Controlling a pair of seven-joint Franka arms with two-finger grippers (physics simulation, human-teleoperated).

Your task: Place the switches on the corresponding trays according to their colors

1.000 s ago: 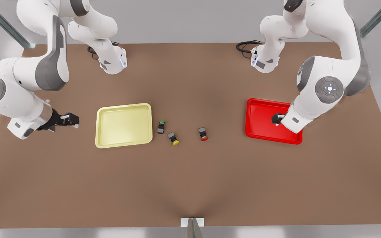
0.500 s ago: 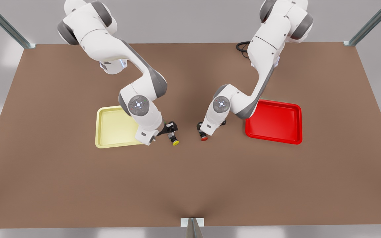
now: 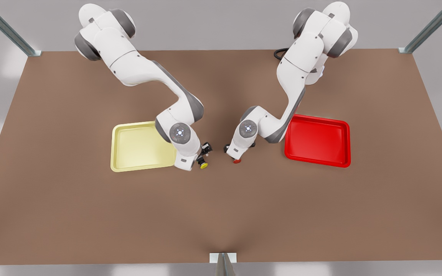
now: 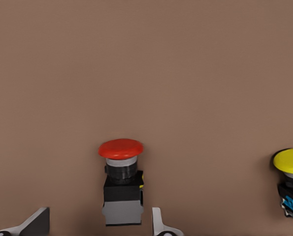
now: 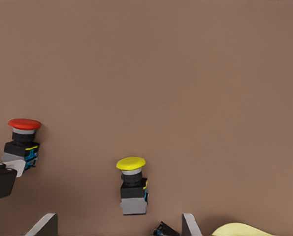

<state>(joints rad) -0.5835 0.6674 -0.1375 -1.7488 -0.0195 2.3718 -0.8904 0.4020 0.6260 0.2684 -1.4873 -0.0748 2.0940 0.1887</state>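
Note:
The red-capped switch lies on the table between the spread fingers of my left gripper, which is open and hovers over it at the front view's right. The yellow-capped switch lies between the fingers of my open right gripper. The right arm hides the green switch in the front view. The pale yellow tray and the red tray hold nothing.
The brown table stretches bare toward the front edge. A black cable coils at the back by one arm's base. In the right wrist view the red switch and a corner of the yellow tray also appear.
Both arms swung in from the table's sides to the middle. The right gripper now stands over the yellow switch, the left over the red one, both a little lower than half a second ago.

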